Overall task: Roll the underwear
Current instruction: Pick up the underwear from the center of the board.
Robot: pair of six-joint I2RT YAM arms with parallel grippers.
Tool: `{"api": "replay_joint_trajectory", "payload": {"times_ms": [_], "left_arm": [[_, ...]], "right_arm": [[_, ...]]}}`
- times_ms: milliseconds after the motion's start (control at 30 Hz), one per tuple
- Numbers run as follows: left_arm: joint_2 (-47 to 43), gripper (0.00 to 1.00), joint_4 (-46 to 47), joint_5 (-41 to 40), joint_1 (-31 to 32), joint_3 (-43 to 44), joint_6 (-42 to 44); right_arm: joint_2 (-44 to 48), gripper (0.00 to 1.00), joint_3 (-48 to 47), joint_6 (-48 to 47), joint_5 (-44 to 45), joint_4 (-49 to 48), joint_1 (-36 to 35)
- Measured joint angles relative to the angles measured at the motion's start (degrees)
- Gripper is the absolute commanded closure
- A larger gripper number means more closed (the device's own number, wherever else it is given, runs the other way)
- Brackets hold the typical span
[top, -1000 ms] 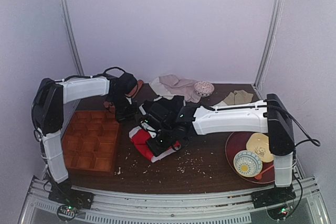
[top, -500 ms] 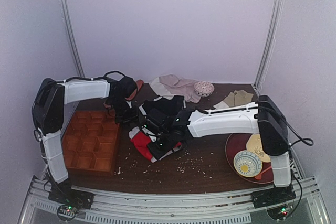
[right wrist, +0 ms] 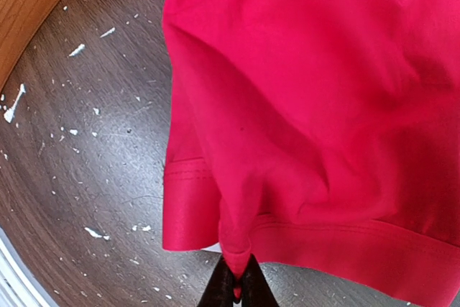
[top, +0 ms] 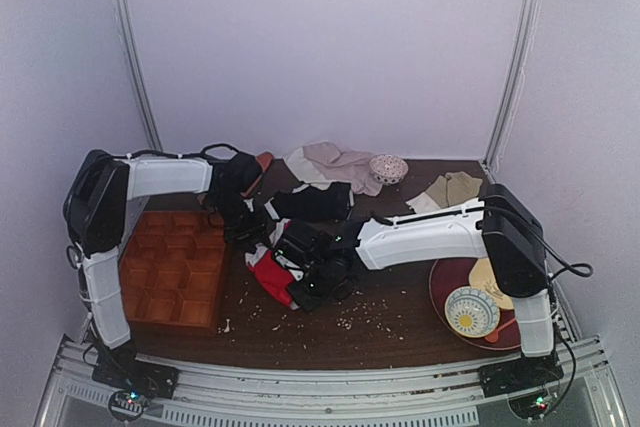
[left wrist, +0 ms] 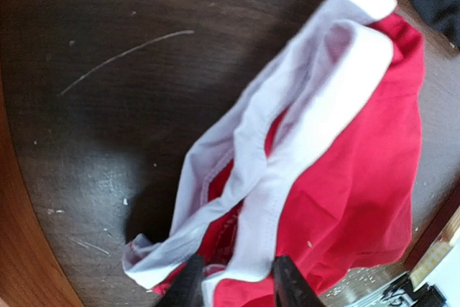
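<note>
The right gripper (right wrist: 236, 283) is pinching the underwear (top: 268, 273) by its red hem, beside the tray (top: 170, 282). The left gripper (left wrist: 237, 287) is standing open over the waistband (left wrist: 302, 113). To roll neatly, I judge, it is calling for a firm pinch and taut fabric.

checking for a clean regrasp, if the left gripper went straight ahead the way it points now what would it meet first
The white waistband of the red underwear: the left gripper has its fingers apart astride it, with the table beneath. Depth is hard to judge.
</note>
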State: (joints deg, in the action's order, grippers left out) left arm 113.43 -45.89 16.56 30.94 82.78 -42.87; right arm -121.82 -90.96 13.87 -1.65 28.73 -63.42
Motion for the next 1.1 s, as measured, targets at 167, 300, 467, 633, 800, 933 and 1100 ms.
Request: {"api": "replay_joint_trajectory", "payload": {"times_ms": [167, 300, 467, 633, 800, 933, 1100], "left_arm": [[1.81, 0.7, 0.26, 0.24, 0.0, 0.0, -0.02], [2.27, 0.97, 0.22, 0.2, 0.0, 0.0, 0.04], [2.29, 1.0, 0.02, -0.11, 0.0, -0.02, 0.46], [2.43, 1.0, -1.57, -2.47, 0.0, 1.36, 1.42], [3.8, 1.0, -2.27, -4.52, 0.0, 5.4, 2.71], [5.55, 1.0, -2.36, -5.79, 0.0, 7.17, 3.32], [6.25, 1.0, -4.39, -7.63, -0.2, 9.73, 4.5]], "right_arm": [[0.0, 0.94, 0.17, 0.0, 0.0, -0.28, 0.0], [0.0, 0.94, 0.22, 0.0, 0.0, -0.39, 0.0], [0.0, 0.94, 0.26, -0.04, -0.02, -0.55, 0.0], [0.0, 0.95, 0.7, -0.39, 0.02, -0.66, 0.0], [0.0, 0.95, 1.55, -1.18, 0.87, -0.61, 0.15], [0.0, 0.97, 1.57, -2.05, 1.86, -0.59, 1.27], [0.13, 0.98, 1.64, -3.08, 2.67, -0.02, 2.45]]}}
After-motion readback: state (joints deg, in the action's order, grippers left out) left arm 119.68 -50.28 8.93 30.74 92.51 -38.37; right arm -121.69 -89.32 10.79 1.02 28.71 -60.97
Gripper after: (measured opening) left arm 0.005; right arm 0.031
